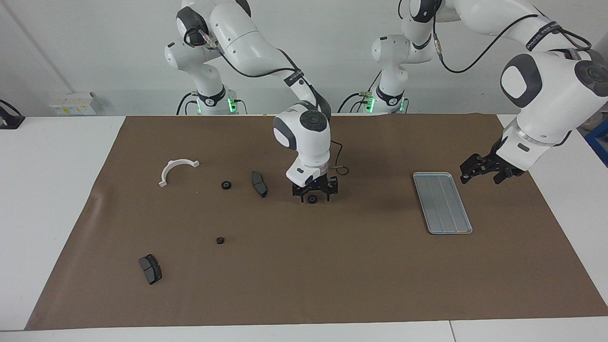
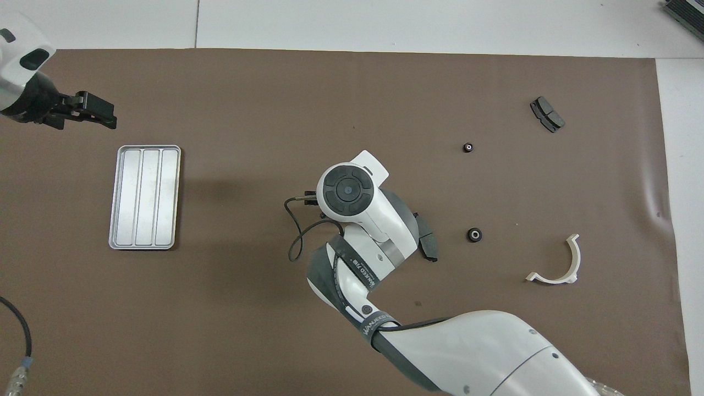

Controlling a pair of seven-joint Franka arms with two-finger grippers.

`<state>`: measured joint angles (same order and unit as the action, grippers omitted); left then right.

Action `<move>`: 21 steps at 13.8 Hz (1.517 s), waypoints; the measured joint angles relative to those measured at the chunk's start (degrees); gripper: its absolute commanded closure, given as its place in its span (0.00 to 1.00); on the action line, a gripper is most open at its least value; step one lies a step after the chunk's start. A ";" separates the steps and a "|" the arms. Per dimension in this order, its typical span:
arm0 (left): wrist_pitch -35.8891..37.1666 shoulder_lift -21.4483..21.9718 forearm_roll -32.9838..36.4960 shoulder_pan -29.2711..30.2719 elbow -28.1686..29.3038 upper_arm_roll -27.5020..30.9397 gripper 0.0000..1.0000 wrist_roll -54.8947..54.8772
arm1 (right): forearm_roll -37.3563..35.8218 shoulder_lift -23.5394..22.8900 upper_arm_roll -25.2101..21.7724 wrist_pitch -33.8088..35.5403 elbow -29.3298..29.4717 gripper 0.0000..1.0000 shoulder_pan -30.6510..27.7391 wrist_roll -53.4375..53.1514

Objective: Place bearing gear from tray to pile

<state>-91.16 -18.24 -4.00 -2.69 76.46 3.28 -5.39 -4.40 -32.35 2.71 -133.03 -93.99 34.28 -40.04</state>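
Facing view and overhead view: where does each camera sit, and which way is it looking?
Facing view: high across the table, looking back at the robots; both arms and bases show, right end effector low over a bearing gear, left end effector up beside the tray.
Overhead view: high above the robots' end, looking steeply down and forward; right arm, left wrist only.
Shared: tray, white bracket, brake pads, turned half round.

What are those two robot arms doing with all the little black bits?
The right gripper is down on the brown mat, its fingers either side of a small black bearing gear. A dark brake pad lies beside it, with two more gears, a white half-ring bracket and another brake pad scattered around. The left gripper is moving away, open, up from the grey tray, which holds nothing.
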 measured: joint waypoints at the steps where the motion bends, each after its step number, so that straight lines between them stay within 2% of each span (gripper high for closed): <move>1: 1.78 1.10 0.00 -0.04 -0.19 -0.26 0.00 0.00 | -0.02 -0.04 0.00 -0.02 -0.29 0.20 0.02 0.00; 3: 4.29 4.71 0.00 -0.07 1.80 -0.44 0.00 0.01 | -0.04 -0.11 0.00 -0.82 -1.44 0.25 0.07 -0.01; 4: 4.53 7.12 0.03 -0.06 4.19 -0.43 0.00 0.01 | -0.05 -0.11 0.00 -1.28 -2.13 0.32 0.10 -0.01; 7: 4.36 12.27 0.31 -0.06 9.88 -0.43 0.00 0.01 | -0.33 0.05 -0.10 -1.37 -2.40 0.43 0.11 -0.02; 9: 2.90 14.36 0.35 -0.06 12.81 -0.45 0.00 0.00 | -0.36 0.21 -0.10 -1.35 -2.44 0.57 0.12 -0.02; 11: -0.51 15.96 0.35 -0.06 15.61 -0.53 0.00 0.00 | -0.39 0.43 -0.12 -1.32 -2.44 0.76 0.13 -0.13; 13: -2.41 16.78 0.75 -0.14 16.93 -0.79 0.00 0.00 | -0.36 0.65 -0.13 -1.22 -2.40 0.88 0.11 -0.32; 14: -2.88 16.85 1.39 -0.33 17.01 -0.93 0.00 0.00 | -0.36 0.81 -0.11 -1.20 -2.41 0.91 0.13 -0.72; 18: -4.18 17.10 2.20 -0.85 16.97 -0.95 0.00 0.00 | -0.37 0.92 -0.72 -1.31 -2.11 0.93 -0.73 -1.55; 21: -4.66 17.40 2.20 -0.89 16.96 -0.94 0.00 0.00 | -0.45 3.29 -1.09 -0.85 -1.99 0.95 -4.65 -0.14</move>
<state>-95.83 -0.84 -1.80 -3.58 93.43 2.34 -5.39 -4.85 -29.06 1.61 -133.87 -95.99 29.63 -40.18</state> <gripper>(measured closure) 0.000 0.643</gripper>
